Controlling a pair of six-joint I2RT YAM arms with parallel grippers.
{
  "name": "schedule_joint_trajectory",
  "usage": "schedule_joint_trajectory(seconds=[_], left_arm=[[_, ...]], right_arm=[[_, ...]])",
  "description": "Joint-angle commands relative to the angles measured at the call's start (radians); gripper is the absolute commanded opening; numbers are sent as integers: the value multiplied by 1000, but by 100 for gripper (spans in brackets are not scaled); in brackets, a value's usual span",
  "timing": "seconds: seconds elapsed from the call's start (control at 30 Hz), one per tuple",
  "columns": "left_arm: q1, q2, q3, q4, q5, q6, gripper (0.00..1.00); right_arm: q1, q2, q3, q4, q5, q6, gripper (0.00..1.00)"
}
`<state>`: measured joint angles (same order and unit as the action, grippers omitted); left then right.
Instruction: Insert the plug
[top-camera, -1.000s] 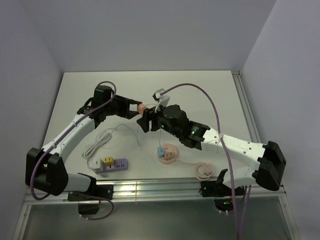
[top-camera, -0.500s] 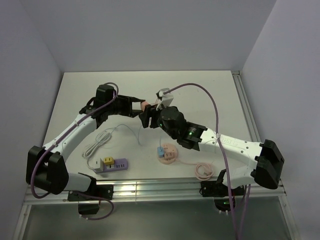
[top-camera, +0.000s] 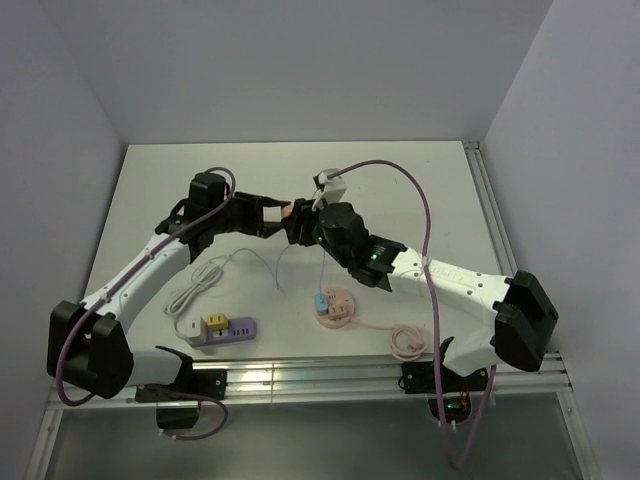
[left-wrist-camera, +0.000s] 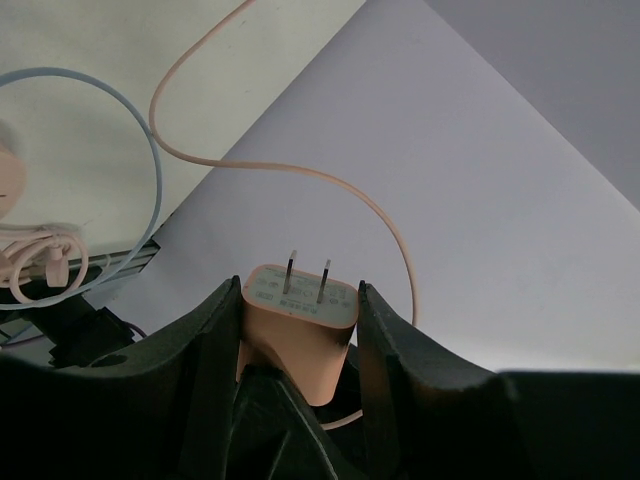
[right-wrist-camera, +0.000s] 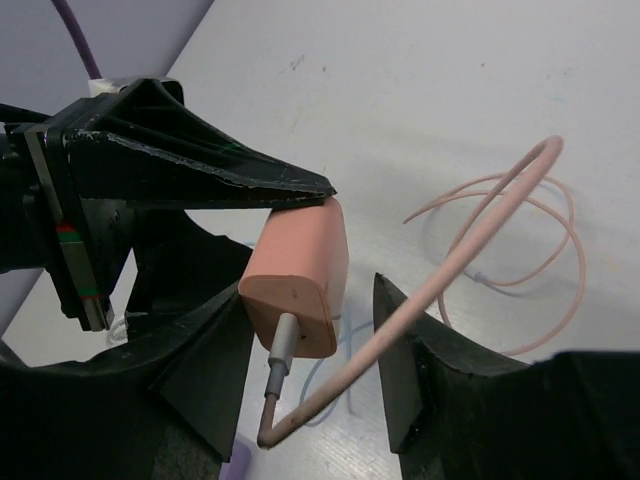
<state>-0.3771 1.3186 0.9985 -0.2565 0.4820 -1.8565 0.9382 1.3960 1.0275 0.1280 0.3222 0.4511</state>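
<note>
– Top external view: what do we see changed in the last second?

– The right gripper has swung in close to the left gripper, and its jaws are drawing in. We read that as a mid-air handover getting under way, not yet an insertion.

– Where is the task's thing?

– The boxy salmon-pink plastic charger plug hangs in the air, beyond the round pink plastic socket hub and slightly to its left. The left gripper pinches it, prongs pointing up and back towards that wrist's camera. In the right wrist view, the right gripper's fingers flank the plug's cable end, spread, with a gap showing on one side. They don't clamp it yet.

– Our count?

– Two arms, two grippers, one pink plug with two metal prongs. One hub, carrying one small blue plug. Left of the hub lies one flat lilac power strip bearing one yellow adapter and one white adapter. There is one bundled white cable left of the hub and one coiled pink cable to its right.

– Which socket do we aim for?

– We cannot tell.
</note>
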Motion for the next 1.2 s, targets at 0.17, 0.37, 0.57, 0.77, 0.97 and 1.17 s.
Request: schedule_joint_trajectory(seconds=[0.17,0.37,0.57,0.77,0.97,1.17], left_arm=[[-22,-58,-8,65,33,-7,0],[-25,-39,3,44,67,109,58],[-16,2,191,-179,-100,457,90],[-40,-31,333,-380,-334,759,100],[-109,-133,214,-324,-324,873,94],[-229,-118,108,-346,-304,912,72]], right_arm=[[-19,64,133,-28,-3,3,7],[-68,14,106,-100,-3,50,0],[-218,-116,-3,-220,38,75,0],[-321,-198,-33,-401,167,54,0],[-351,-200,0,-603,68,-40,0],[-351,-190,-4,-754,-181,-52,0]])
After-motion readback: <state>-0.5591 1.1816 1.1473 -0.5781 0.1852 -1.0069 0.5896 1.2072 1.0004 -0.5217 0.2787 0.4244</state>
